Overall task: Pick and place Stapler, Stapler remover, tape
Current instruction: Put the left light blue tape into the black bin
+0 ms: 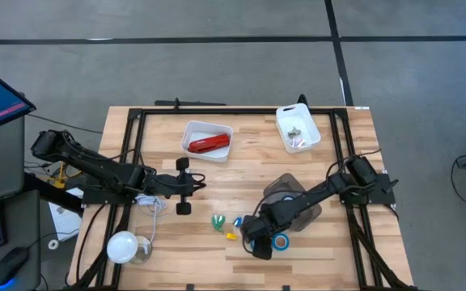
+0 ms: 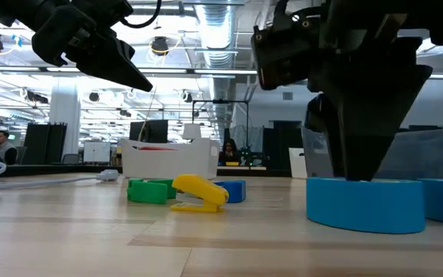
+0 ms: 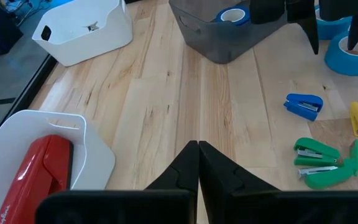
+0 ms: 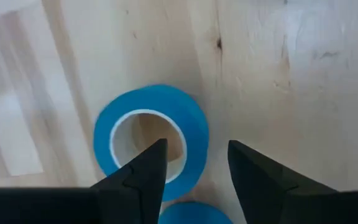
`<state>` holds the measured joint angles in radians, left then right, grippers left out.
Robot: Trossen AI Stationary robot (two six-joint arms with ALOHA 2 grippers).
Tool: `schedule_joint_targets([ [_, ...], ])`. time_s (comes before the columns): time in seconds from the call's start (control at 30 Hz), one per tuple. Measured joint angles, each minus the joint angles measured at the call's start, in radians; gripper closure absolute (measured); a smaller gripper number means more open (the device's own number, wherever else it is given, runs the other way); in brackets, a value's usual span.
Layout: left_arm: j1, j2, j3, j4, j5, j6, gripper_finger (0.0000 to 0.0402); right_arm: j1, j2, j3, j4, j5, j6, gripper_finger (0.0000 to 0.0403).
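Observation:
The red stapler (image 1: 209,145) lies in a white tray (image 1: 191,129) at the far middle; it also shows in the left wrist view (image 3: 42,168). Two blue tape rolls lie flat near the front edge, right of centre. My right gripper (image 4: 194,152) is open and points down over one roll (image 4: 151,143), one finger above its hole and one outside its wall; the second roll (image 1: 281,241) lies beside it. A third roll (image 3: 232,15) is in the grey bin (image 1: 285,192). My left gripper (image 3: 198,144) is shut and empty above the table's middle left (image 1: 199,184).
Small green (image 1: 218,220), blue (image 1: 237,221) and yellow (image 1: 231,236) pieces lie left of the rolls. A second white tray (image 1: 298,128) with small grey items stands at the far right. A white round object (image 1: 124,246) and cables lie at the front left.

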<state>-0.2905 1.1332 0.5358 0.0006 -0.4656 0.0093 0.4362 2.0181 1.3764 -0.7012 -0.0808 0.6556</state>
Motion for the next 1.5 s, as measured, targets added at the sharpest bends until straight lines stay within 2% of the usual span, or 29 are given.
schedule_joint_targets([
  [0.27,0.000,0.000,0.000,0.000,0.000,0.000,0.0400,-0.001,-0.003,-0.061,0.063,-0.004,-0.001,0.0273],
  [0.37,0.000,0.000,0.000,0.000,0.000,0.000,0.0400,-0.001,-0.004,-0.064,0.061,0.000,-0.021,0.0308],
  [0.5,0.000,0.000,0.000,0.000,0.000,0.000,0.0400,-0.004,-0.006,-0.044,0.049,0.000,-0.085,0.0375],
  [0.6,0.000,0.000,0.000,0.000,0.000,0.000,0.0400,-0.008,-0.007,0.014,0.010,0.001,-0.136,0.0377],
  [0.67,0.000,0.000,0.000,0.000,0.000,0.000,0.0400,-0.016,-0.008,0.066,-0.083,0.022,-0.156,0.0369],
  [0.93,0.000,0.000,0.000,-0.001,0.000,-0.017,0.0400,-0.047,-0.009,0.250,-0.506,0.177,-0.226,0.0376],
  [1.07,0.000,0.000,0.000,-0.001,0.000,-0.018,0.0400,-0.055,-0.011,0.297,-0.659,0.262,-0.241,0.0376],
  [1.3,0.000,0.000,0.000,-0.001,0.000,-0.018,0.0400,-0.090,-0.011,0.305,-0.781,0.340,-0.240,0.0375],
  [1.5,0.000,0.000,0.000,-0.002,0.000,-0.018,0.0400,-0.135,-0.011,0.305,-0.794,0.376,-0.274,0.0376],
])
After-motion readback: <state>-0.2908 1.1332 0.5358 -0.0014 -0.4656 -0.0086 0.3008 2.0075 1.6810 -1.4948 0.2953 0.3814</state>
